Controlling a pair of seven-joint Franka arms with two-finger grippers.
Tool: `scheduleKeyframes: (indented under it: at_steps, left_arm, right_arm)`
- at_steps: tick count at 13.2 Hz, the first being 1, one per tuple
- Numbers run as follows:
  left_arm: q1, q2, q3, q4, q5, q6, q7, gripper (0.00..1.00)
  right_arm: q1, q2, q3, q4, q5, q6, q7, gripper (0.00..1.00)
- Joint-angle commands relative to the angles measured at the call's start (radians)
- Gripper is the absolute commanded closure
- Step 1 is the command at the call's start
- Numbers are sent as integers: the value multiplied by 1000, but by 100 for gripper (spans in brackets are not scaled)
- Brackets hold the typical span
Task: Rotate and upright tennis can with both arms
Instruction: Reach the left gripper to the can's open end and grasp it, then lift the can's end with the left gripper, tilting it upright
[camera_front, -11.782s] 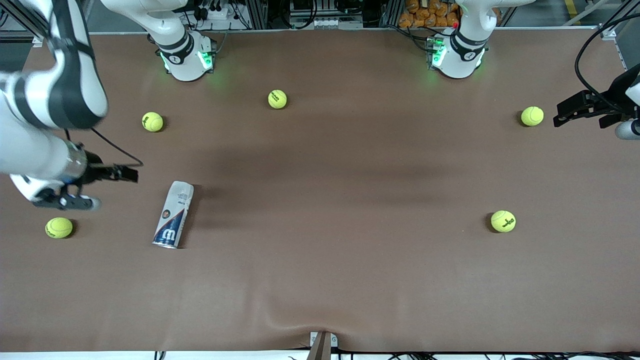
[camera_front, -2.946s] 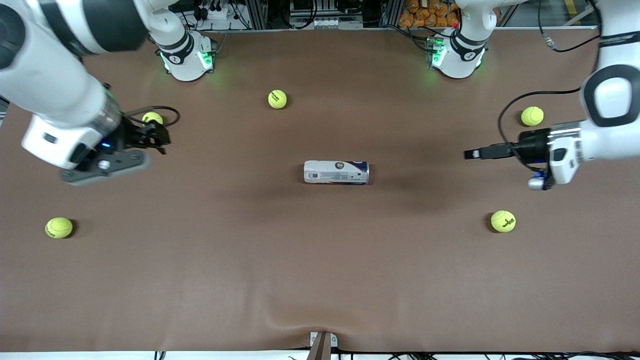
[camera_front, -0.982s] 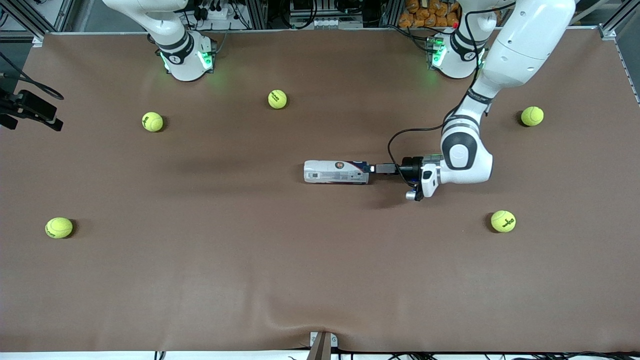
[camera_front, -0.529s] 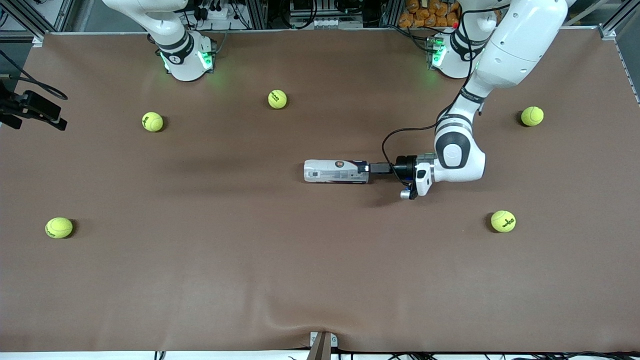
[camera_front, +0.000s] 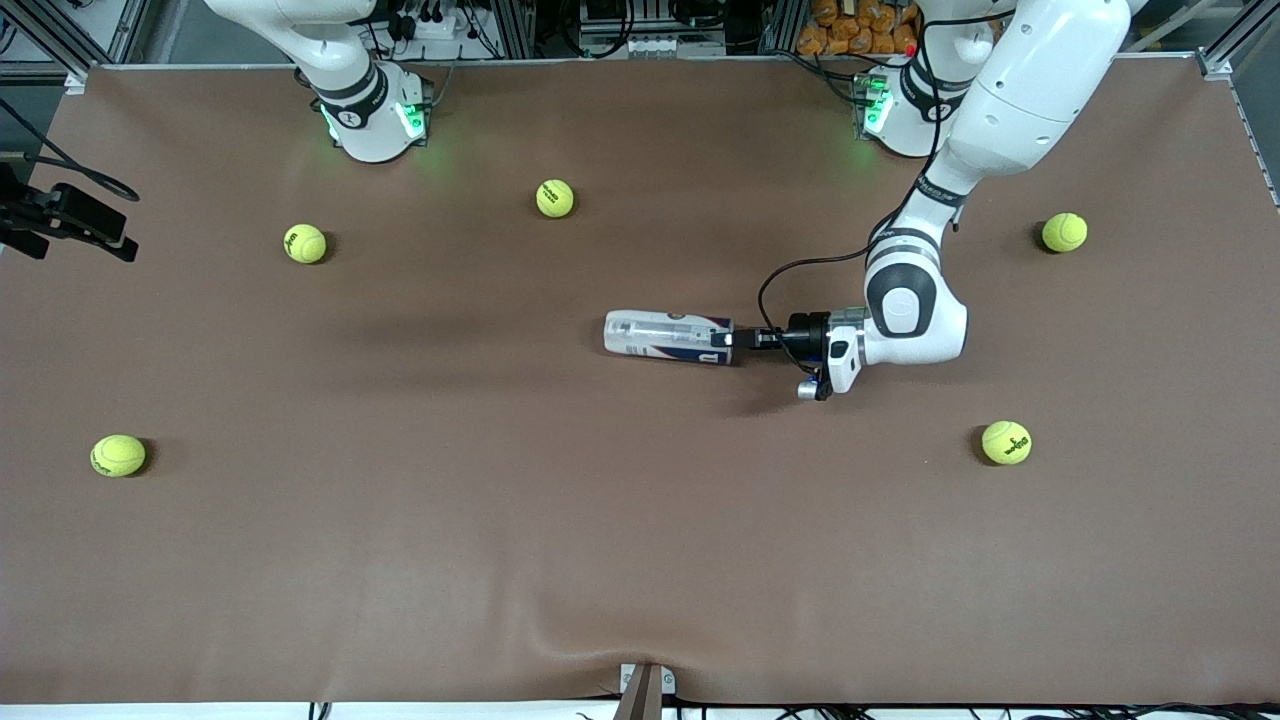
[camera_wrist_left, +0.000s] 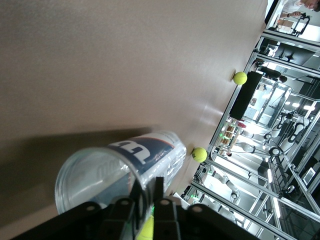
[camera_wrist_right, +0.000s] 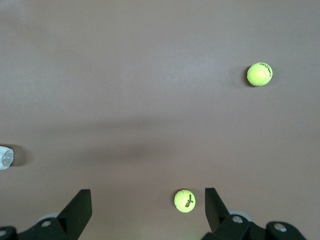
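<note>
Left end effector (camera_front: 738, 340), centre-right of the front view, is clamped on the rim of the tennis can (camera_front: 667, 336), which lies sideways mid-bench (camera_front: 640, 560). Right end effector (camera_wrist_right: 148, 207) waits spread wide and empty at the upper-left edge. Step: grasp made; next calls for tilting the can upright.

Table (camera_front: 500, 560) was plain brown. Tennis can (camera_front: 667, 337), frame centre, showed clear plastic with white and navy label. Balls (camera_front: 118, 455) were yellow-green. Arms (camera_front: 1010, 110) white, black bands, bases lit green
</note>
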Motion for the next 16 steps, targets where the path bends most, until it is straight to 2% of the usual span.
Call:
scheduleKeyframes:
  at_steps: [1, 5, 7, 10, 12, 16]
  left_arm:
    - [-15, -39, 0, 12, -9, 13, -85, 100]
    - [-60, -146, 0, 64, 106, 20, -417, 100]
    - [-91, -196, -3, 101, 217, 63, -609, 100]
    - [-122, -251, -7, 167, 458, 72, -915, 100]
    - [-180, -271, -7, 213, 645, 98, -1136, 100]
    - [-287, -251, -8, 345, 1001, 99, -1542, 100]
  right_arm:
    - [3, -27, 4, -25, -11, 3, 0, 0]
    - [3, -31, 4, -23, -10, 2, 0, 0]
    - [3, -31, 5, -23, -10, 0, 0, 0]
    - [3, -33, 5, -23, -8, -7, 0, 0]
    - [4, -33, 7, -17, -5, -18, 0, 0]
    - [4, -37, 8, -15, -5, -17, 0, 0]
